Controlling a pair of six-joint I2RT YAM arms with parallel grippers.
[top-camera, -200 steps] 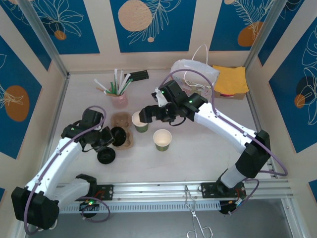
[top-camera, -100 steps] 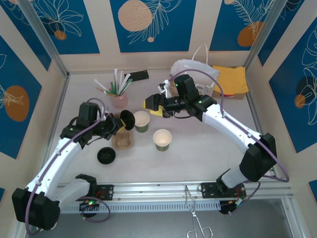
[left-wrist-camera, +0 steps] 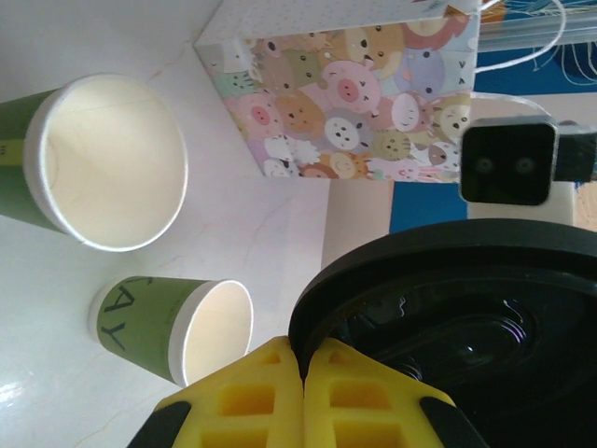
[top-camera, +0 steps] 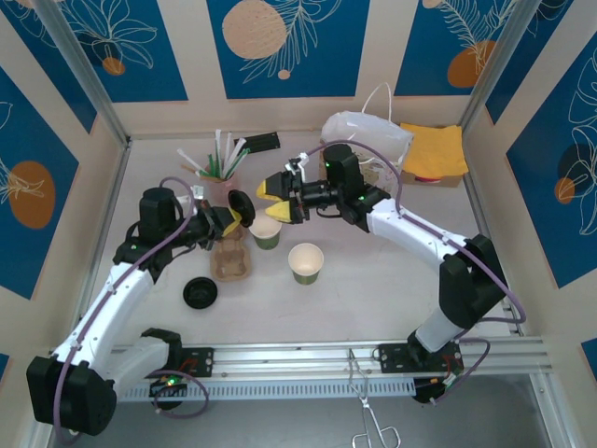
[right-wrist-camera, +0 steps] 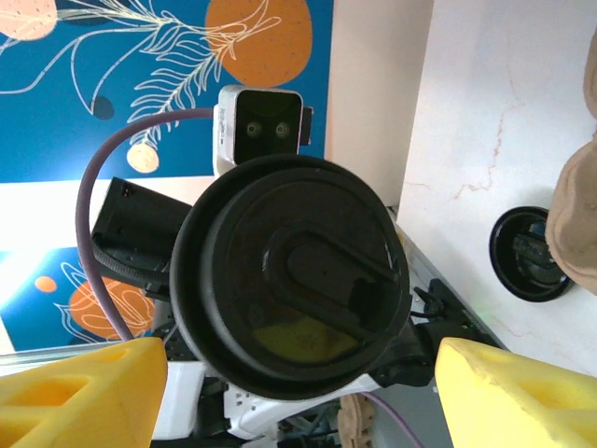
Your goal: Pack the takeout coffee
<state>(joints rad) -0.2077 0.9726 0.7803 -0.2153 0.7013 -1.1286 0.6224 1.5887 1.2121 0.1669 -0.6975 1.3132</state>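
Above the white desk (top-camera: 373, 289), my left claw (top-camera: 228, 220) is clamped on a round black plastic lid (top-camera: 240, 203), held just beside the open green paper cup (top-camera: 266, 232); my right claw (top-camera: 280, 200) gapes apart.

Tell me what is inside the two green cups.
Both look empty. The nearer cup shows a bare cream wall and floor. The farther cup, seen at a slant in the left wrist view, shows a bare inner wall; its rim hides the floor there.
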